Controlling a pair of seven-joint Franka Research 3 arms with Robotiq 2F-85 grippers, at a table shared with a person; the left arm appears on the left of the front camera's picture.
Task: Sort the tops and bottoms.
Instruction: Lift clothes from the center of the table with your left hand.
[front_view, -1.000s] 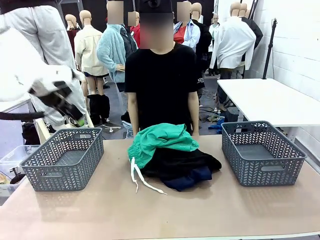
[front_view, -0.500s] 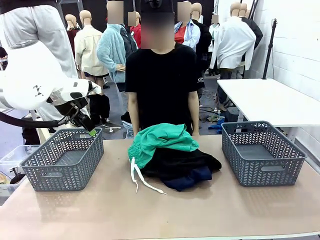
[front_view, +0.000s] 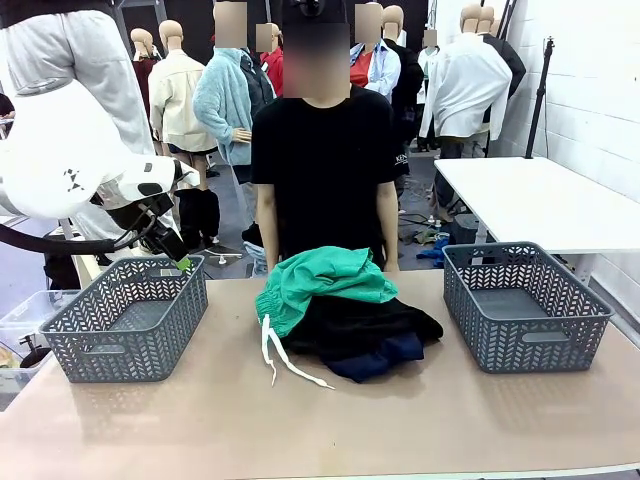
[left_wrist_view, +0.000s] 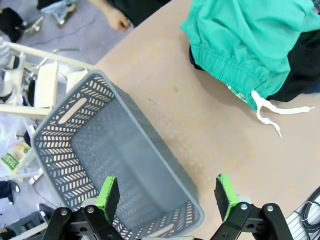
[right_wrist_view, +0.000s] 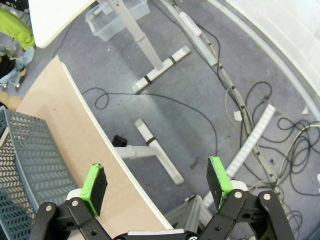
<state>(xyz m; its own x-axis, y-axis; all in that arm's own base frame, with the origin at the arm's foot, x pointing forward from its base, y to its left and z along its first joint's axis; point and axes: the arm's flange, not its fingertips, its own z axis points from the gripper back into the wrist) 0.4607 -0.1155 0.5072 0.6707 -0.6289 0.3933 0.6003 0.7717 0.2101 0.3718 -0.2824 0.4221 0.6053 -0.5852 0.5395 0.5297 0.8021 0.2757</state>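
Note:
The teal-green bottoms (front_view: 325, 278) lie on top of a heap of black and navy garments (front_view: 365, 332) at the middle of the table. Their white drawstring (front_view: 275, 355) trails toward me. I cannot tell which of the dark pieces are tops. My left gripper (front_view: 175, 255) hangs open above the far edge of the left grey basket (front_view: 130, 315). In the left wrist view the left gripper (left_wrist_view: 166, 195) is open over that basket (left_wrist_view: 115, 165), with the bottoms (left_wrist_view: 250, 45) farther off. My right gripper (right_wrist_view: 156, 180) is open, off the table's side above the floor.
A second grey basket (front_view: 525, 305) stands at the table's right. A person in a black shirt (front_view: 320, 150) stands at the far side behind the heap, one hand (left_wrist_view: 117, 20) near the table's far edge. Cables and table legs (right_wrist_view: 150, 80) lie below the right gripper.
My left arm swung right and down toward the left basket, then held still for the last half second. The clothes and baskets have not moved.

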